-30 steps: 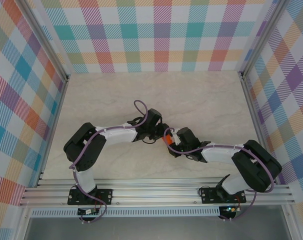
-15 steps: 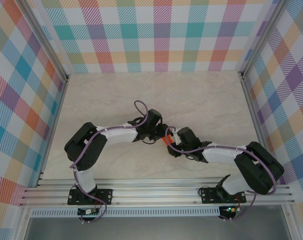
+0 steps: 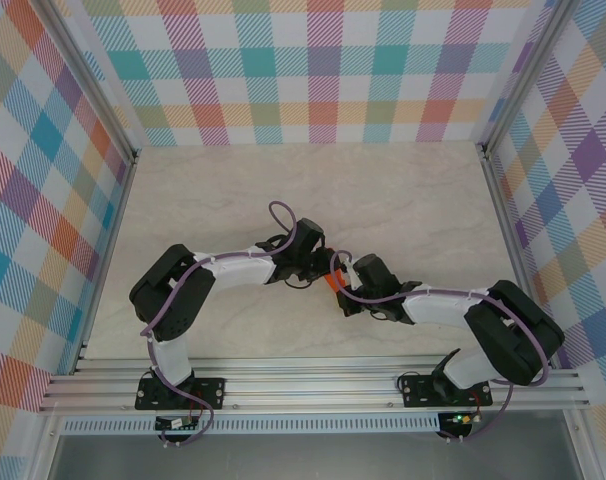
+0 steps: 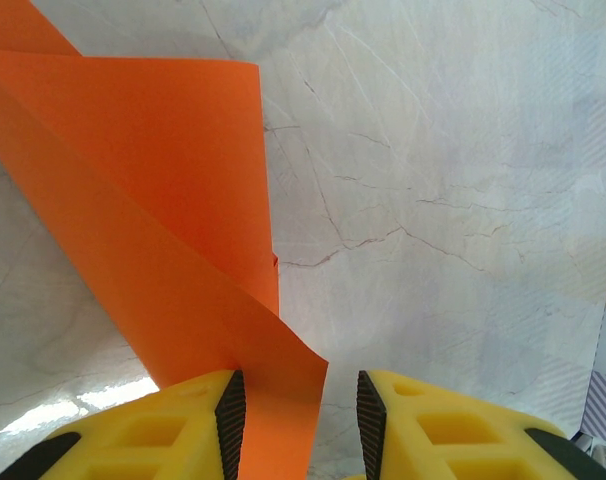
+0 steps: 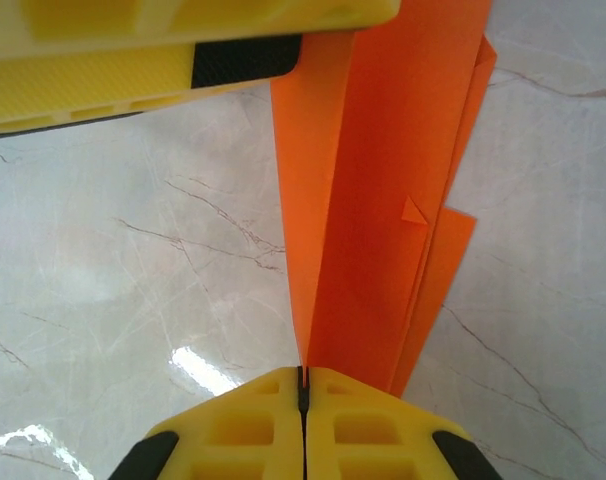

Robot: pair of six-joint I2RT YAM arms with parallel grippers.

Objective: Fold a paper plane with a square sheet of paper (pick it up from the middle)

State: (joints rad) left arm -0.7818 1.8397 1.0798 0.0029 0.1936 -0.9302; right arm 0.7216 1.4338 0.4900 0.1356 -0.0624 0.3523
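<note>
Tightening on paper [image 5: 383, 180]: right end effector [image 5: 303, 385]

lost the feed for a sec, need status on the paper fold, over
Right fingers shut on the folded orange paper. Left fingers open, paper running between them against one pad. Nothing in the way on the table.

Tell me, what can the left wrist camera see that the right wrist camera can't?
Left wrist camera: the left gripper with its jaws apart, the orange paper passing between them in a wide twisted flap. Right wrist camera: the right gripper shut on the paper's narrow folded end, stacked layers beside it, and another yellow finger at the top. Both: the orange paper and the pale marbled table.
</note>
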